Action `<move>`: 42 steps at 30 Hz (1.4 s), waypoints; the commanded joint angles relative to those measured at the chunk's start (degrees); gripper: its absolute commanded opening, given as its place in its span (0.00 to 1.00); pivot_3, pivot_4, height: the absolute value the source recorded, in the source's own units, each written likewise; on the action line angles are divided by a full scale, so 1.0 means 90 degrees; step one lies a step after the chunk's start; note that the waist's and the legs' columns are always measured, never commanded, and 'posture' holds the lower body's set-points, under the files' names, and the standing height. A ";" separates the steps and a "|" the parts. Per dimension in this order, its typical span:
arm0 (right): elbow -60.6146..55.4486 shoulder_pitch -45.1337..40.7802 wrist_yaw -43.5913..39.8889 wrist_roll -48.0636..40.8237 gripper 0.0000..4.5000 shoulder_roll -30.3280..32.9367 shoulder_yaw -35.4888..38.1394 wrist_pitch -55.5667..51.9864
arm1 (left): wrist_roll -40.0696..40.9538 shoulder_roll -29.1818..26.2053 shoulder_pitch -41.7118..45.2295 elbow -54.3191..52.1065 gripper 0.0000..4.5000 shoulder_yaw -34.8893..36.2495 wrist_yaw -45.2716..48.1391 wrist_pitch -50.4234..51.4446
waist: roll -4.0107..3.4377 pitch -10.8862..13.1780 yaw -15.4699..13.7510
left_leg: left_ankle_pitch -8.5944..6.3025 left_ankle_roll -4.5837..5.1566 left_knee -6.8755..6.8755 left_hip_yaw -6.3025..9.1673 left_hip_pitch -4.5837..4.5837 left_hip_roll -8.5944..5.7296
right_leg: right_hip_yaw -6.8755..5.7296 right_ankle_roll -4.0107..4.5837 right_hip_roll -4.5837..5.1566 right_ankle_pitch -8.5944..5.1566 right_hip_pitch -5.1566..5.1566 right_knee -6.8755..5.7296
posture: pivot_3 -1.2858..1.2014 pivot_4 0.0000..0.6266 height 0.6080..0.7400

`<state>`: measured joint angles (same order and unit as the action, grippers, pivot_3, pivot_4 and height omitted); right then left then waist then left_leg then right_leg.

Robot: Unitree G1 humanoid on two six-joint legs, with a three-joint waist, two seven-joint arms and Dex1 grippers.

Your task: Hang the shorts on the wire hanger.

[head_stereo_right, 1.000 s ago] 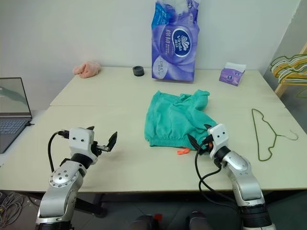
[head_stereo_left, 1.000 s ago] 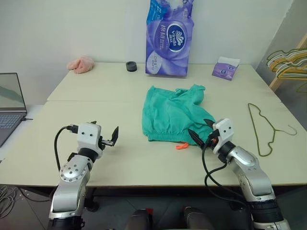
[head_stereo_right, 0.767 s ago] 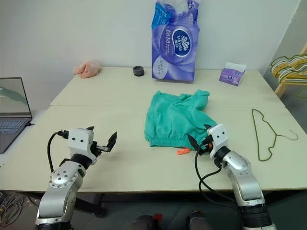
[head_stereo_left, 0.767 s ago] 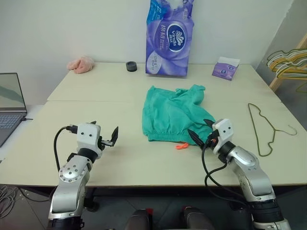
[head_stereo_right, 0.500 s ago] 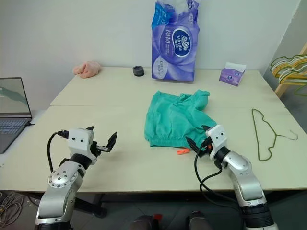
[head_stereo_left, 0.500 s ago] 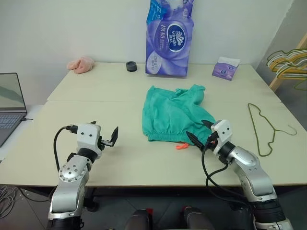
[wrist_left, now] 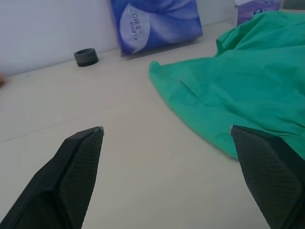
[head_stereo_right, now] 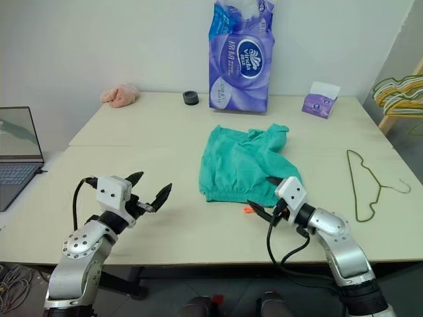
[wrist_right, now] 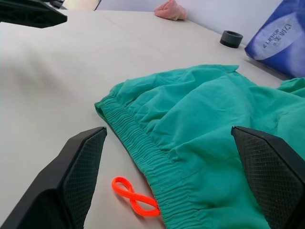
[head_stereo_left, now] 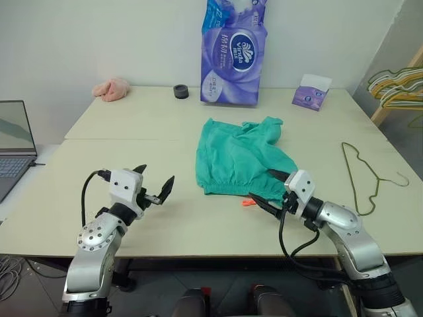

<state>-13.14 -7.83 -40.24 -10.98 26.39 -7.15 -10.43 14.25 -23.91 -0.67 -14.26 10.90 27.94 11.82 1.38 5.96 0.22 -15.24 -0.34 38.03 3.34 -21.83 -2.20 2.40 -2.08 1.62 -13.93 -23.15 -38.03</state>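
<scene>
The teal-green shorts (head_stereo_left: 238, 158) lie flat mid-table, elastic waistband toward me, with the orange drawstring tip (head_stereo_left: 248, 202) on the table just in front of it. The thin olive wire hanger (head_stereo_left: 349, 175) lies flat to the right of the shorts, its hook pointing right. My right gripper (head_stereo_left: 264, 188) is open, hovering at the waistband's near right corner and pointing left across it; in the right wrist view the waistband (wrist_right: 143, 148) sits between its fingers. My left gripper (head_stereo_left: 155, 181) is open and empty over bare table left of the shorts (wrist_left: 238, 76), aimed toward them.
A purple tissue pack (head_stereo_left: 232, 53), a small purple box (head_stereo_left: 310, 92), a black ring (head_stereo_left: 180, 91) and a pink cloth lump (head_stereo_left: 111, 88) line the back of the table. A laptop (head_stereo_left: 13, 142) sits far left. Bunched hangers (head_stereo_left: 396, 86) hang at the right.
My right gripper has drawn back a little and swung left to point along the waistband. My left gripper has turned right toward the shorts. Both stay open; the shorts and hanger have not moved.
</scene>
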 commanded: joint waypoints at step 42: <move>0.6274 -0.4448 -0.1959 0.3238 0.59 0.2771 -0.1650 0.5677 | 0.1029 -0.1118 0.0565 -0.0206 1.00 -0.0319 0.1930 0.0628 | -0.0016 -0.0002 0.0334 | -0.0006 -0.0007 -0.0004 -0.0031 0.0006 0.0025 | 0.0022 0.0031 -0.0021 -0.0005 -0.0002 0.0004 | 0.49 0.09 1.00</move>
<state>46.21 -47.58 -55.09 20.83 50.19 -23.51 39.30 22.83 -33.25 3.17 -15.19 7.69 44.71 17.46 1.24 5.94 3.23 -15.29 -0.40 38.00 3.06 -21.77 -1.96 2.60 -1.78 1.44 -13.96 -23.17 -38.00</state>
